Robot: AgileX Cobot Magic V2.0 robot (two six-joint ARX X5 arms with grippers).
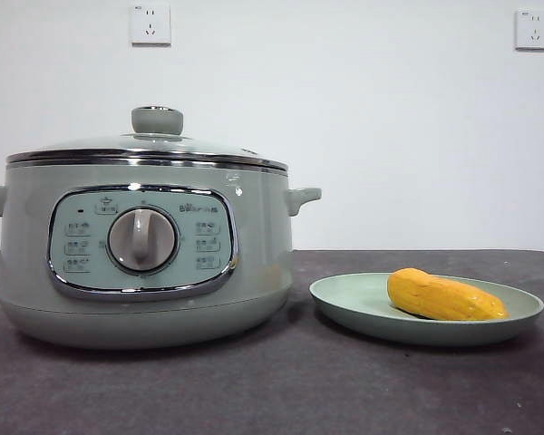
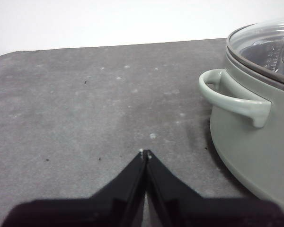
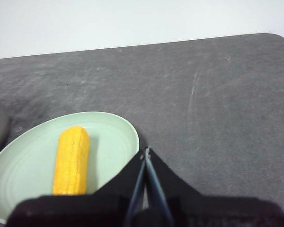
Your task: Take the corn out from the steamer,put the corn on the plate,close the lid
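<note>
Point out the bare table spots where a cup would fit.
Bare table lies outside the steamer's side handle, by the left gripper. More lies beyond the plate, past the right gripper. The strip in front of both is free. The gap between steamer and plate is tight; the corn fills the plate.

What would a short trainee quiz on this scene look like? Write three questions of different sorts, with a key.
1. True or false: the corn lies on the plate.
2. The lid is: A) on the steamer, B) on the table, C) held by a gripper.
3. Fill in: the left gripper and the right gripper both have their jaws ____.
Key: 1 true; 2 A; 3 shut.
</note>
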